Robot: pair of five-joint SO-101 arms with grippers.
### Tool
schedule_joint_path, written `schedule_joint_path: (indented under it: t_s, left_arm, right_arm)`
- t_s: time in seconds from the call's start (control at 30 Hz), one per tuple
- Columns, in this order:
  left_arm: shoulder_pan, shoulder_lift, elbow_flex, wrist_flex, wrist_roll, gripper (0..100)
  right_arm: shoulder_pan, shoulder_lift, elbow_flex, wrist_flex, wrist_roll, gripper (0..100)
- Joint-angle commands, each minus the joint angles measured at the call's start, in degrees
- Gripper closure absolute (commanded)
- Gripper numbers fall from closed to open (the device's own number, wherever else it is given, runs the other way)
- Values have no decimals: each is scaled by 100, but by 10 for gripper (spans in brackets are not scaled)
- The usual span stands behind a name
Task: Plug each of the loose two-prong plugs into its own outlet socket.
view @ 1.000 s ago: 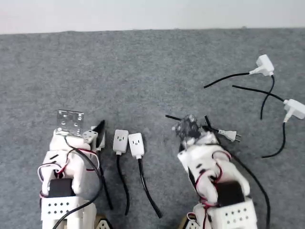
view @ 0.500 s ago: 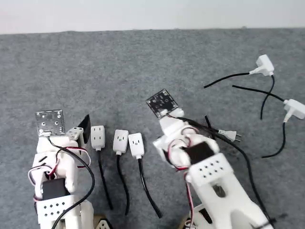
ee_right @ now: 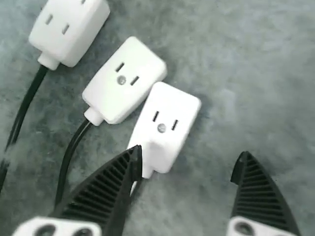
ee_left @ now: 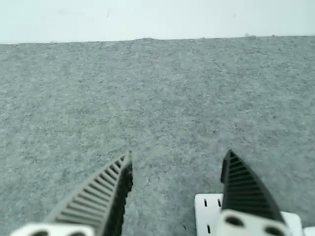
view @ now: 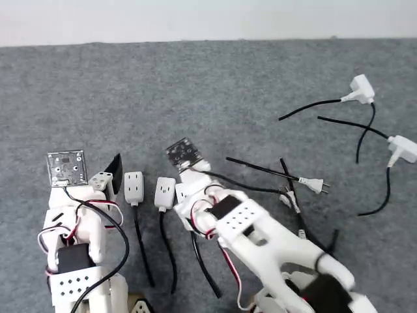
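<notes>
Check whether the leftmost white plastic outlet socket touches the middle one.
Apart: high view shows grey mat between leftmost white plastic outlet socket and middle socket.

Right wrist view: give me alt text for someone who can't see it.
The open right end effector hovers above the nearest socket, one of three white outlet sockets lying face up in a row on grey carpet. Black cords trail from the middle socket and the far socket.
</notes>
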Motion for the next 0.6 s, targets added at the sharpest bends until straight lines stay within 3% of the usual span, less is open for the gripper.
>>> schedule_joint_path:
  t_s: [0.0,0.57]
  left_arm:
    - [-44,-70,-101,-193,53,722]
    - [-44,-70,-101,-193,44,722]
  right_arm:
    - [-119,365,-299,-488,-299,709]
    - [-242,681,-308,-796,-422,747]
